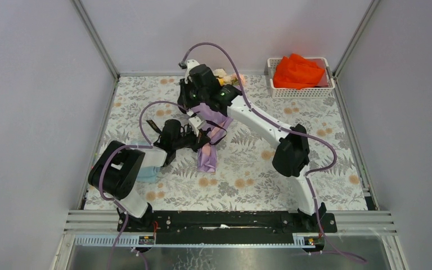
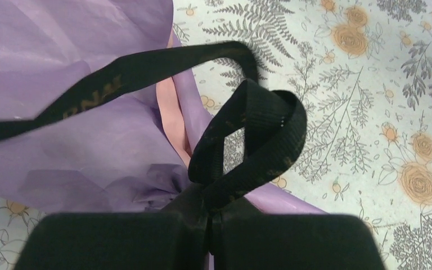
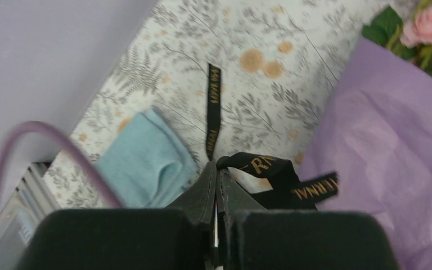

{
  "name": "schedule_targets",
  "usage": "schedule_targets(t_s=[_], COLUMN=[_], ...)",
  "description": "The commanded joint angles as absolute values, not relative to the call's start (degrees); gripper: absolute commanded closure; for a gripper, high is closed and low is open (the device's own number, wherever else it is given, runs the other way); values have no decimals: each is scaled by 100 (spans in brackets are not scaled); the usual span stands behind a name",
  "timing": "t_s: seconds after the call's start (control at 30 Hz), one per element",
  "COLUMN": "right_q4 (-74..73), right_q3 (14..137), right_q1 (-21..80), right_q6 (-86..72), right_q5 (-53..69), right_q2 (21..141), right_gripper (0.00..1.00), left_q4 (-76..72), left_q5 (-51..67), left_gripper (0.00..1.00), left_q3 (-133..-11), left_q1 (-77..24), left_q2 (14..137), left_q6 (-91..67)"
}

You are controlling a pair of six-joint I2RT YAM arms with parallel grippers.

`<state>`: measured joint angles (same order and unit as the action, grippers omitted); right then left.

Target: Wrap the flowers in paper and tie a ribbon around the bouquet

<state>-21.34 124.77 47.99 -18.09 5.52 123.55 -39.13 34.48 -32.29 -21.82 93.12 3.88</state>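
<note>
Judging from how the things lie, the tying is in hand, and the next pull depends on how the ribbon [image 2: 281, 121] crosses the bouquet [image 1: 208, 156]. The bouquet lies about in the middle of the bench [image 1: 315, 112], its long axis running from the flowers [image 3: 430, 22] at the far end to the narrow purple end nearer the arm bases. The left gripper [image 2: 209, 216] stands just beside the cone on its left, with fingers pressed together on a twisted loop of the ribbon. The right gripper [image 3: 217, 180] is a little farther up, toward the flowers, and is also clamped on the ribbon, at a fold with gold letters. So the left arm is closer, and I think a tightening pull should go across the long axis, not along it. From the left wrist one strand can be seen stretching over the paper [image 2: 62, 154], with pink at the fold. The right wrist shows a free tail lying flat on the bench, pointing away near the light blue cloth [image 3: 140, 163]. From above the arms cover the crossing, so I cannot tell whether a knot is already formed.
</note>
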Motion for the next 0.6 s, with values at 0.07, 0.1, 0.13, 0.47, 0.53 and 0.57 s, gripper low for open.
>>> schedule_targets(t_s=[0.07, 0.1, 0.13, 0.47, 0.53, 0.57], right_q4=[-1407, -1225, -1034, -534, -612, -619], right_q3=[11768, 11572, 11428, 11899, 12020, 12060], right_q1=[4286, 4132, 3987, 3774, 3974, 4079], right_q6=[-2119, -2235, -2358, -2611, -2586, -2577], right_q5=[109, 147, 212, 821, 891, 957], right_q2=[11719, 11594, 11514, 12047, 12322, 12430], right_gripper=[100, 100, 100, 100, 100, 100], left_q4=[-4283, -4299, -4318, -4267, -4264, -4268], left_q5=[3592, 3599, 3604, 3437, 3448, 3449], left_gripper=[100, 100, 100, 100, 100, 100], left_q3=[-3131, -3129, -3133, -3189, -3208, -3222], left_q1=[-2219, -2223, -2222, -2221, -2224, -2221], left_q2=[9200, 9215, 9220, 9238, 9250, 9243], left_q6=[464, 458, 453, 416, 392, 391])
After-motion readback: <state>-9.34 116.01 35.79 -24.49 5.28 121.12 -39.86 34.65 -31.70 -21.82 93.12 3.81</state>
